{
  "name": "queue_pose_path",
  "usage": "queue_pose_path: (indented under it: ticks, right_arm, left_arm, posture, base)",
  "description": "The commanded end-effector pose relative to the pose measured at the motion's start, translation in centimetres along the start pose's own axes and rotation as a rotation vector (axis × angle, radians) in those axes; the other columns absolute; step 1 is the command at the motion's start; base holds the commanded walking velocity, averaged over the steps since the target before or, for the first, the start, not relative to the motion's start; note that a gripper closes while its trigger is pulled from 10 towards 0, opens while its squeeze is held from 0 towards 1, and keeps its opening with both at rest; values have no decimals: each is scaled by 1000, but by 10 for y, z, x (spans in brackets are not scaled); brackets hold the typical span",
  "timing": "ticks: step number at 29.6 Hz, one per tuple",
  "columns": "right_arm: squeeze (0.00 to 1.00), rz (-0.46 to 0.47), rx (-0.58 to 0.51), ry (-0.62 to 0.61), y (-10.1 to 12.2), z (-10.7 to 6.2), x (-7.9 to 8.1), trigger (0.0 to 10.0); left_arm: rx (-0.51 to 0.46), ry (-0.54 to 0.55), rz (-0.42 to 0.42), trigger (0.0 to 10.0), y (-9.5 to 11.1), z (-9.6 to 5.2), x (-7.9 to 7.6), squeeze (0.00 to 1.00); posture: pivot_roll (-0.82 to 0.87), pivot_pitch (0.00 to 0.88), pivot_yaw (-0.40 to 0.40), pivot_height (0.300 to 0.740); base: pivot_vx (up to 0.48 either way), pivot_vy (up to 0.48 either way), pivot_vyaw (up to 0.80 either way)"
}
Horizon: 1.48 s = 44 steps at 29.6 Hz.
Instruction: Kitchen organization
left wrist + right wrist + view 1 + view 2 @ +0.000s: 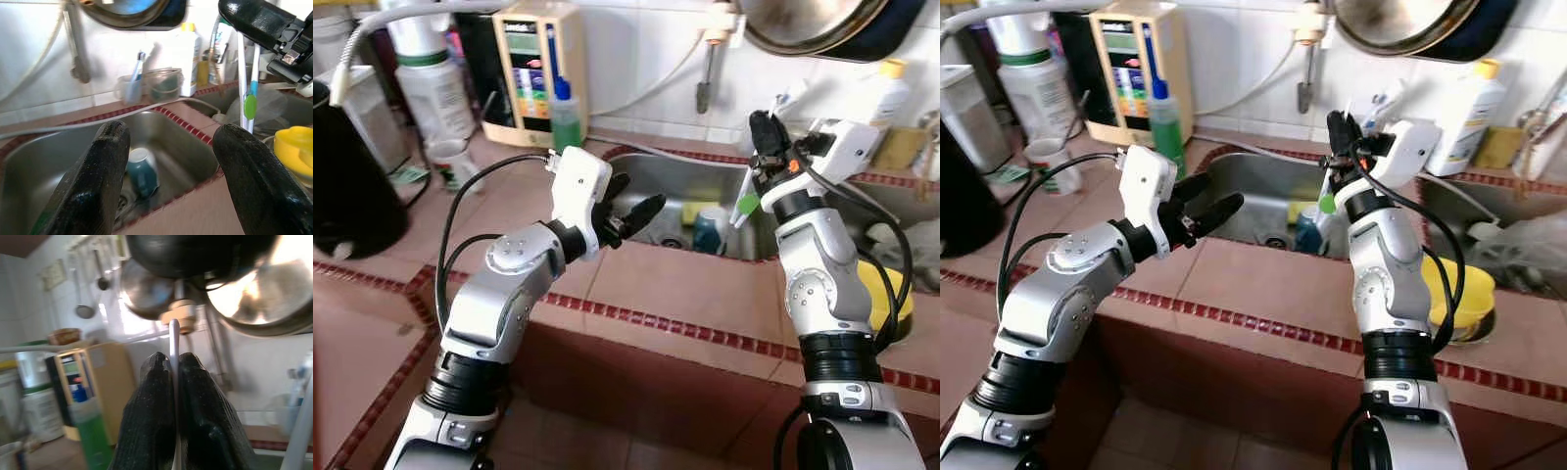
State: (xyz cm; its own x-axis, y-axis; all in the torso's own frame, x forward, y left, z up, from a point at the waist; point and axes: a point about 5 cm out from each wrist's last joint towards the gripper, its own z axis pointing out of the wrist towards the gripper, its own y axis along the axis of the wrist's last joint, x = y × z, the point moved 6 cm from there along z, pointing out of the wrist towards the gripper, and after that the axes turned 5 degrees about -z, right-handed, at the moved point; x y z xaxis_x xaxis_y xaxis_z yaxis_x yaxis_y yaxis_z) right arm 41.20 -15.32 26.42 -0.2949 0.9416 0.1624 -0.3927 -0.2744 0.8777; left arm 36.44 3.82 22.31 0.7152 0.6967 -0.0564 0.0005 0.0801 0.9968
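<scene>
One thin white two-armed tool upright in right end effector (764, 132), handle hanging down.

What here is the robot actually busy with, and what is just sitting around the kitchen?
In use:
- thin white two-armed tool, pinched upright in the right gripper
- left gripper, open at the front edge of the sink
- teal cup standing in the sink

Lying about:
- green bottle
- white bottle by the wall
- yellow bowl on the counter

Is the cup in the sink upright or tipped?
Not tipped: the teal cup stands by the drain in the sink.
</scene>
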Motion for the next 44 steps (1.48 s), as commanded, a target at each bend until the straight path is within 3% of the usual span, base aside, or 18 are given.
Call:
queue_pose_path:
  ticks: [1,10,18,26,30,44]
  right_arm:
    - [0,3,-11,-6,4,2,0,10000]
    - [0,8,-7,9,4,5,3,10000]
    - [0,6,7,0,0,6,0,10000]
    - [0,6,73,-79,-15,5,-21,10000]
    - [0,-11,165,-133,-36,3,-39,10000]
    - [0,1,271,-143,-63,-1,-52,10000]
  left_arm:
    - [-2,-8,15,10000,3,1,0,0]
    - [4,22,18,10000,1,-1,4,0]
    - [-4,8,3,10000,1,-2,0,0]
    - [28,-66,26,10000,-6,-8,-14,0]
    - [80,-97,40,10000,-19,-13,-22,0]
    - [145,-201,25,10000,-38,-26,-54,0]
  posture:
    - [1,2,29,740]
    - [7,3,21,740]
    - [10,3,18,740]
    - [12,13,21,740]
    - [16,19,22,740]
    - [48,23,12,740]
  base:
    - [480,0,0]
    - [456,0,0]
    - [0,0,0]
    - [0,0,0]
    - [0,0,0]
    - [0,0,0]
